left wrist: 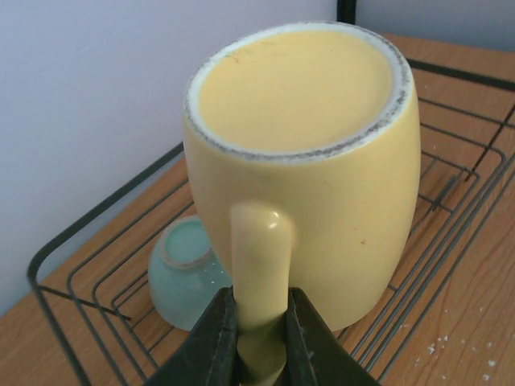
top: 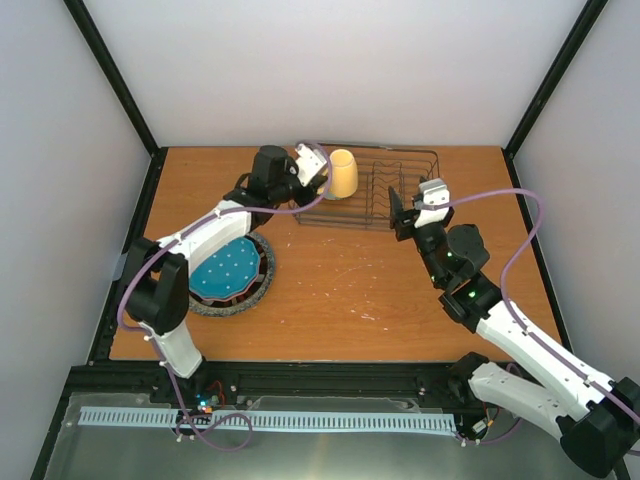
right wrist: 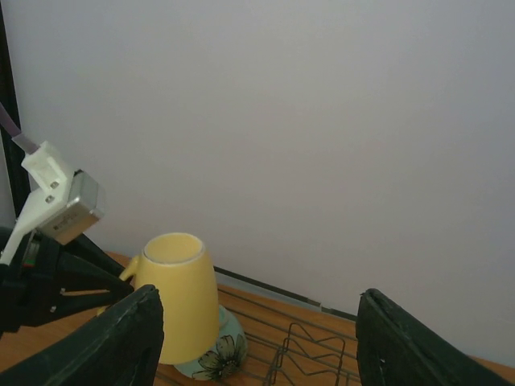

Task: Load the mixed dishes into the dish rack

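While left gripper [left wrist: 259, 322] clamps the handle of the inverted yellow mug [left wrist: 322, 201] at the left end of the dish rack [top: 392, 152], just beside the pale green bowl [left wrist: 183, 273], right gripper [right wrist: 265, 342] hangs wide open, empty.

Mug [top: 343, 172] beside bowl [left wrist: 183, 269] at dish rack's [top: 400, 150] left end; plates [top: 228, 268] front-left on table [top: 400, 290].

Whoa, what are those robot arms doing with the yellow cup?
The left end effector grips the yellow mug by its handle, upside down, at the left end of the dish rack, beside an upside-down pale green bowl. The right end effector is open and empty near the rack's other end. The teal white-dotted plate is not yet in the rack.
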`<control>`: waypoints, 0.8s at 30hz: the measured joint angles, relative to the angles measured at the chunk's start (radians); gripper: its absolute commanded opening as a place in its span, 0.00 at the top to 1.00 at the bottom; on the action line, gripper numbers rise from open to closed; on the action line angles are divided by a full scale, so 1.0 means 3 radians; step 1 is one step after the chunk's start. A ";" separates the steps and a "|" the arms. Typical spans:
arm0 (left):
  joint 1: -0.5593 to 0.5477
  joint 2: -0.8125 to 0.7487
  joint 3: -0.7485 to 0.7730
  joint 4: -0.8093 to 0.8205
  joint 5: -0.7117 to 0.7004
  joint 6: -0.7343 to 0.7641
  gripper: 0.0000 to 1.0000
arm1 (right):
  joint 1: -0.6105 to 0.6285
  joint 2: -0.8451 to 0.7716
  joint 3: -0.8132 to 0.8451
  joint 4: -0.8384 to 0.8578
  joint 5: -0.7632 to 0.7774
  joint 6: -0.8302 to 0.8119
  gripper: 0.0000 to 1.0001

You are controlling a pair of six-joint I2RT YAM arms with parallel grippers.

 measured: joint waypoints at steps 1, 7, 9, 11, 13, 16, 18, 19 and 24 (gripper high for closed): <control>-0.0014 0.0010 -0.0065 0.0093 0.0008 0.0067 0.99 | -0.0004 0.0022 0.0000 0.0000 -0.0010 0.0001 0.35; -0.0027 0.0318 -0.0140 0.0435 0.0015 0.0407 0.99 | -0.0061 0.0095 0.0000 0.0042 -0.0074 0.0005 0.35; -0.0020 0.0444 -0.0140 0.0524 0.0017 0.0509 0.99 | -0.0089 0.0102 0.0000 0.0046 -0.0102 0.0011 0.35; -0.0018 0.0559 -0.0140 0.0591 0.0022 0.0594 0.99 | -0.0120 0.0106 0.0000 0.0046 -0.0125 0.0013 0.35; -0.0018 0.0664 -0.0123 0.0617 0.0043 0.0675 0.99 | -0.0148 0.0108 0.0000 0.0046 -0.0140 0.0013 0.36; -0.0018 0.0810 -0.0070 0.0652 0.0093 0.0795 0.99 | -0.0210 0.0108 0.0000 0.0046 -0.0168 0.0013 0.36; -0.0011 0.0882 -0.0037 0.0687 0.0125 0.0857 0.99 | -0.0256 0.0112 -0.0001 0.0047 -0.0196 0.0014 0.36; -0.0003 0.0918 -0.0009 0.0688 0.0148 0.0888 0.99 | -0.0278 0.0118 -0.0001 0.0047 -0.0210 0.0015 0.36; 0.0037 0.1011 0.0080 0.0712 0.0242 0.0983 0.99 | -0.0402 0.0207 -0.0001 0.0070 -0.0300 0.0052 0.36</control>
